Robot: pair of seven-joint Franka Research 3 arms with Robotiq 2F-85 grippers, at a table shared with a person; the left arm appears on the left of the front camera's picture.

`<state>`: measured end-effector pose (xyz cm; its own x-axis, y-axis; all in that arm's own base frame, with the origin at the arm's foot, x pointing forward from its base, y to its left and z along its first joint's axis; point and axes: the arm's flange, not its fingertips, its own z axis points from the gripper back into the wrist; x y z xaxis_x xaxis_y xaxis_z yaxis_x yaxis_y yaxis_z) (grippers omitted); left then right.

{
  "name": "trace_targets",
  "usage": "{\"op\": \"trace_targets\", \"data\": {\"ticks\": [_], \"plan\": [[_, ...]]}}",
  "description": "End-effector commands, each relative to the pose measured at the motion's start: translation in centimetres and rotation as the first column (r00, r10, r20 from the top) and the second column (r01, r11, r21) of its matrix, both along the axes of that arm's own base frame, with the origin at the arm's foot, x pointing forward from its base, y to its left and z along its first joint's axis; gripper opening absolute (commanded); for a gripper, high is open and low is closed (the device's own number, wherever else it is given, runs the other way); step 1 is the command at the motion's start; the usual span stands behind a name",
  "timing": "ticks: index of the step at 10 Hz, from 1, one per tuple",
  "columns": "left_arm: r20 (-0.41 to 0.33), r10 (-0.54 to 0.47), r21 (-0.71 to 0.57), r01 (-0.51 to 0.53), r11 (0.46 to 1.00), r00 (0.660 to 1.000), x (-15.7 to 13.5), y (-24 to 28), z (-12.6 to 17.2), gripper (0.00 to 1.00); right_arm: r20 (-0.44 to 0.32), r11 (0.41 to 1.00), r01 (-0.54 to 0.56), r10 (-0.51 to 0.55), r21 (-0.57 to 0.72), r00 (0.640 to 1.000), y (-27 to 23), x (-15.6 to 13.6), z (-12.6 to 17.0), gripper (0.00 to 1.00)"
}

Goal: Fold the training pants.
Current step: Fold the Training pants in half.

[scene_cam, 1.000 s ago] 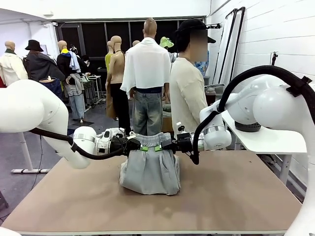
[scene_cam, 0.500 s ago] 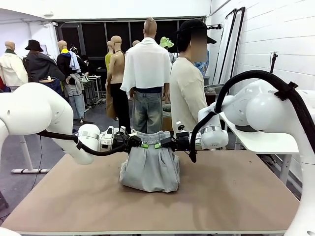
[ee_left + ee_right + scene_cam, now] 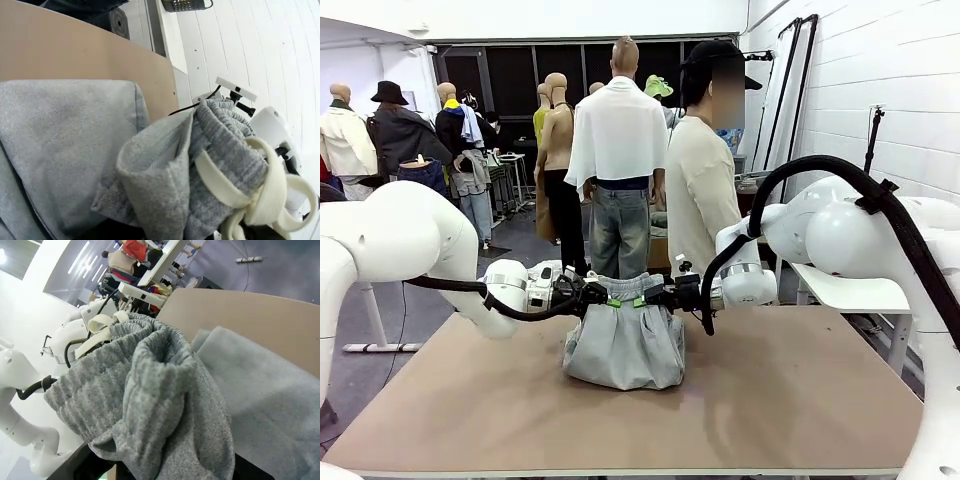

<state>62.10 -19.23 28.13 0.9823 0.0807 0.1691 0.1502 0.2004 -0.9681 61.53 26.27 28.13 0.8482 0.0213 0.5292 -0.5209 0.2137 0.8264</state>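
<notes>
Front view: training pants (image 3: 623, 345) bunched near the tabletop's (image 3: 800, 400) far edge, mid-width, waistband lifted. Left gripper (image 3: 610, 299) and right gripper (image 3: 642, 299) each pinch the waistband.
Left wrist view: waistband and cream drawcord (image 3: 260, 192) close up.
Right wrist view: waistband bunched; fabric hides the fingers.

The front view looks from the robot's side across the table (image 3: 790, 400) toward a person (image 3: 702, 170) standing at the far edge, and it is far enough back to take in both arms and the whole tabletop. The left wrist view sits very close above the training pants (image 3: 150, 170), looking down and sideways, with the table's edge in the upper part of the frame. The right wrist view is equally close, tilted, facing the room's ceiling in its upper left. All three views share the grey waistband (image 3: 135, 375) and the brown tabletop.
</notes>
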Motion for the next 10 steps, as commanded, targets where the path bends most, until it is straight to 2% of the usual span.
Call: {"op": "trace_targets", "data": {"ticks": [1,7,10], "plan": [[-0.04,0.054,0.024,-0.053,0.998,0.998,2.2,1.4,-0.5,0.0,-0.04,0.998,0.054,-0.055,-0.012,0.998,-1.3,2.0,-0.6,0.0],[-0.169,0.084,0.077,-0.072,0.994,0.982,2.7,2.3,-2.4,0.0,-0.114,0.994,0.085,-0.092,-0.064,0.989,-2.3,2.8,-2.1,0.0],[-0.196,0.09,0.069,-0.077,0.995,0.977,2.9,2.6,-3.2,0.0,-0.133,0.993,0.091,-0.1,-0.075,0.986,-2.4,2.8,-2.3,0.0]]}}
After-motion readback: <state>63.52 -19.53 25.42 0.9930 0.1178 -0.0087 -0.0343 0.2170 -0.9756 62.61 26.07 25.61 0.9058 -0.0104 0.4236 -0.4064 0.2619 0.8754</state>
